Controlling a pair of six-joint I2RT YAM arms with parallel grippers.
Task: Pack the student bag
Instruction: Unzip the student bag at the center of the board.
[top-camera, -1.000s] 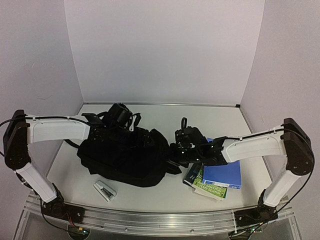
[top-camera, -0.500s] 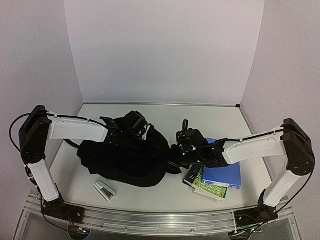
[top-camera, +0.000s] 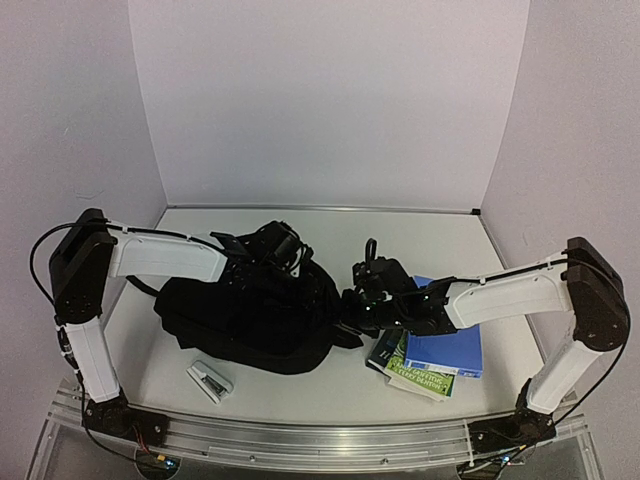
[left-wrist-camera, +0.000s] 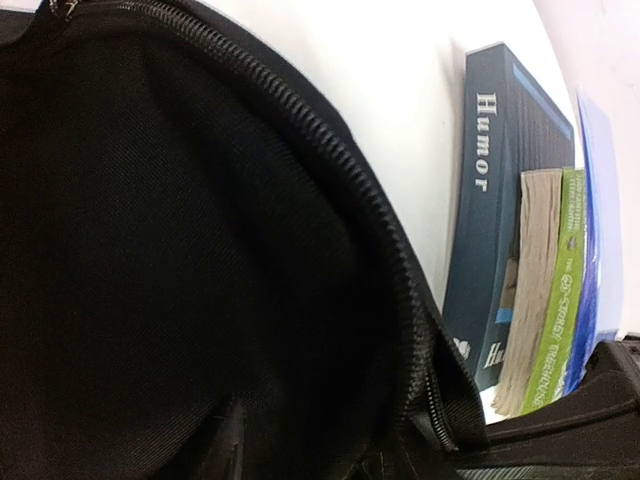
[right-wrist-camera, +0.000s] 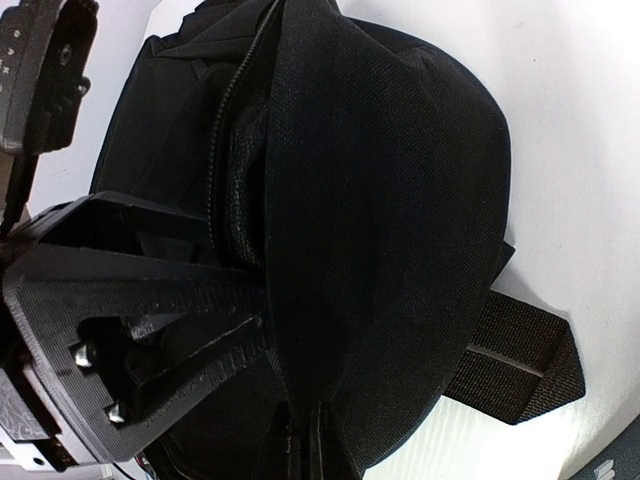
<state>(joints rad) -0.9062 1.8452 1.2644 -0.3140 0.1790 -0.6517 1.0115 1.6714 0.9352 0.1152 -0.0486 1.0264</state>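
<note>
Plain pale lilac walls (top-camera: 330, 100) enclose a white table (top-camera: 440, 240) with an aluminium front rail (top-camera: 330, 440).

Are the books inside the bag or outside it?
Outside: the books lie stacked on the table, beside the bag.

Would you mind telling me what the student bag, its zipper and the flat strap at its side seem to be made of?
The student bag looks like woven synthetic fabric, matte black, with a fine weave showing up close. Its zipper seems to have plastic or coil teeth, black and slightly shiny along the ridges. The strap looks like ribbed nylon webbing, flat and dull.
</note>
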